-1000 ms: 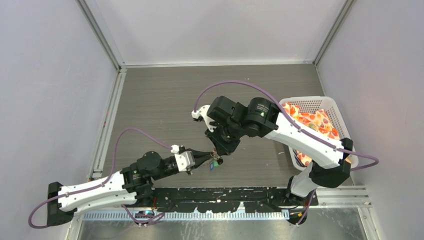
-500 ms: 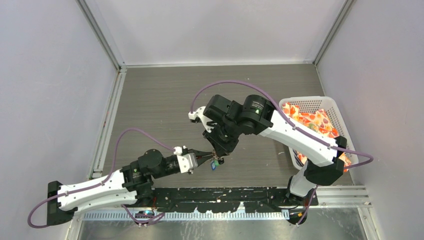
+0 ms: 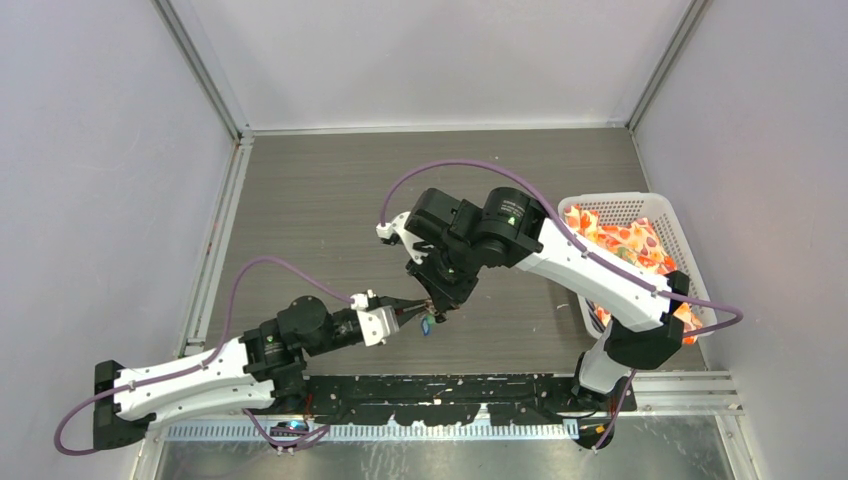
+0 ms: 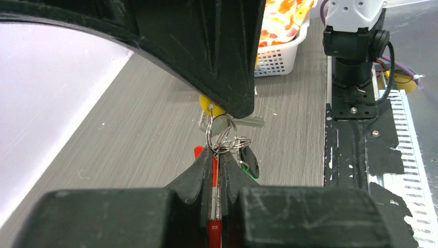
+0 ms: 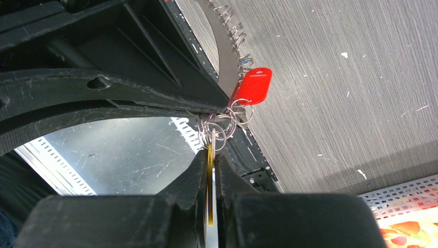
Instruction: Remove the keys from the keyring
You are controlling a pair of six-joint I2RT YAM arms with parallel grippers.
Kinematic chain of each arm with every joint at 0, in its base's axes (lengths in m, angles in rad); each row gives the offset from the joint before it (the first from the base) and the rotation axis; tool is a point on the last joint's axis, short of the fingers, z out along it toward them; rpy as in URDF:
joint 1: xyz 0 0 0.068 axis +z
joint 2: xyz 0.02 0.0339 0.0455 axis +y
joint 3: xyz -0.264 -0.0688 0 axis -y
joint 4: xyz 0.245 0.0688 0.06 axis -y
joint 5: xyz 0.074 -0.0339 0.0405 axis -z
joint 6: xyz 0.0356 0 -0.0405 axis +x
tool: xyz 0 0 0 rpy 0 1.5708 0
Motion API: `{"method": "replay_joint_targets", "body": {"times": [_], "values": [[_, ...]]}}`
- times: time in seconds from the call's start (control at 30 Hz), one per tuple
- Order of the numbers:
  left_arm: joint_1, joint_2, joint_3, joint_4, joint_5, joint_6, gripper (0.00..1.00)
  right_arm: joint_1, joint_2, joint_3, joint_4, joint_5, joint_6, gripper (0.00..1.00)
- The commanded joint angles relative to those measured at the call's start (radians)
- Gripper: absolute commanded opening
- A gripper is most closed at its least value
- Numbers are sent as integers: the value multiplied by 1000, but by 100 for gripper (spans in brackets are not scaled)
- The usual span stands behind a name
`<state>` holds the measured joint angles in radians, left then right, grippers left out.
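Note:
My two grippers meet above the table near its front edge. My left gripper is shut on the keyring; its grey coil and red section run between the fingers. My right gripper is shut on the yellow-tagged key, whose tag also shows in the left wrist view. Small grey rings bunch between the fingertips. A red tag and a green-and-black tag hang free. A blue tag dangles below in the top view.
A white basket with orange-patterned packets stands at the right, also in the left wrist view. The black mounting rail and metal strip run along the near edge. The right arm's base stands on it.
Both grippers have stayed almost in place with the bunch still held between them. Both stay shut.

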<state>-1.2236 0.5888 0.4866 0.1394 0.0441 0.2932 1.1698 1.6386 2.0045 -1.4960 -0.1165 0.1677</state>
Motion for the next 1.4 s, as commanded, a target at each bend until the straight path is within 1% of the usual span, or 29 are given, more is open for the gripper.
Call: {"method": "replay_joint_targets", "body": {"times": [0.0, 0.3, 0.43, 0.57, 0.63, 0.7, 0.87, 0.97, 1.1, 1.23, 1.37], "values": [[1, -9, 73, 71, -36, 35, 0, 5, 3, 23, -12, 3, 7, 1], [0, -5, 82, 121, -148, 90, 1, 7, -56, -24, 46, -15, 49, 1], [0, -5, 80, 142, -171, 91, 1, 11, -113, -92, 125, -7, 90, 1], [1, -26, 69, 179, -209, 102, 1, 11, -180, -201, 241, -17, 134, 1], [1, -39, 68, 177, -190, 118, 0, 12, -203, -226, 268, 13, 144, 1], [1, -48, 71, 154, -140, 148, 0, 11, -210, -221, 279, 38, 143, 1], [0, -44, 78, 152, -92, 243, 1, 12, -189, -175, 272, 27, 124, 1], [1, -19, 108, 139, -85, 323, 1, 13, -184, -148, 263, 14, 104, 1], [1, 25, 144, 93, -51, 478, 1, 12, -161, -94, 216, 27, 84, 1], [1, 44, 166, 81, -53, 507, 1, 12, -157, -76, 181, 65, 79, 1], [0, 38, 165, 87, -55, 515, 1, 12, -180, -94, 198, 81, 94, 1]]}}
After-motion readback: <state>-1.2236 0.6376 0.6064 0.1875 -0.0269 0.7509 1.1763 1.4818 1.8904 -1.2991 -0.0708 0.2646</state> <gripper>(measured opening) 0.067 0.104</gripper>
